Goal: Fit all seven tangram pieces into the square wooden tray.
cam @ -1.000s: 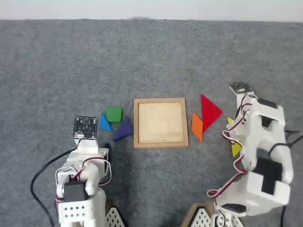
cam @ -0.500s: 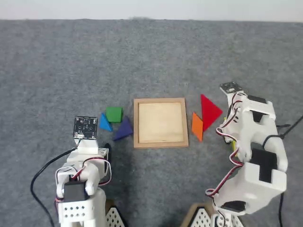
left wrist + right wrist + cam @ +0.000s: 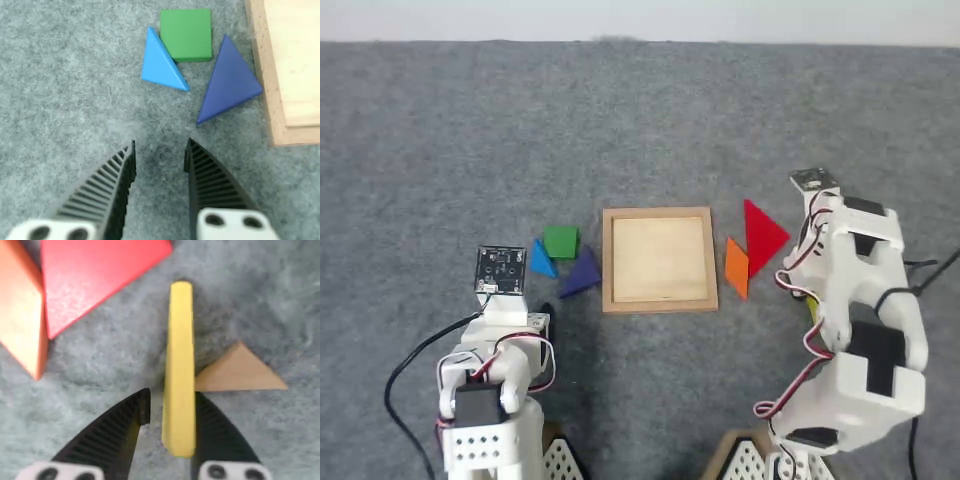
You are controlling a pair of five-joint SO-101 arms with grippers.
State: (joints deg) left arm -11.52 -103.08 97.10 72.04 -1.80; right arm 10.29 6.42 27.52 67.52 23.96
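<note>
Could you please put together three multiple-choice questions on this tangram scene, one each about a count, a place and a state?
1. How many pieces lie in the tray?
A. None
B. Three
C. Seven

2. Where does the green square lie?
A. In the tray
B. On the carpet, beside the light blue triangle
C. On the tray's rim

3. How does the yellow piece stand?
A. Flat in the tray
B. On its edge, between the fingers of the right pincer
C. Leaning on the tray

Answers:
1 A: the tray's floor is bare wood.
2 B: the left wrist view shows the two side by side on the carpet.
3 B: the right wrist view shows its thin edge uppermost between the open fingers.
</note>
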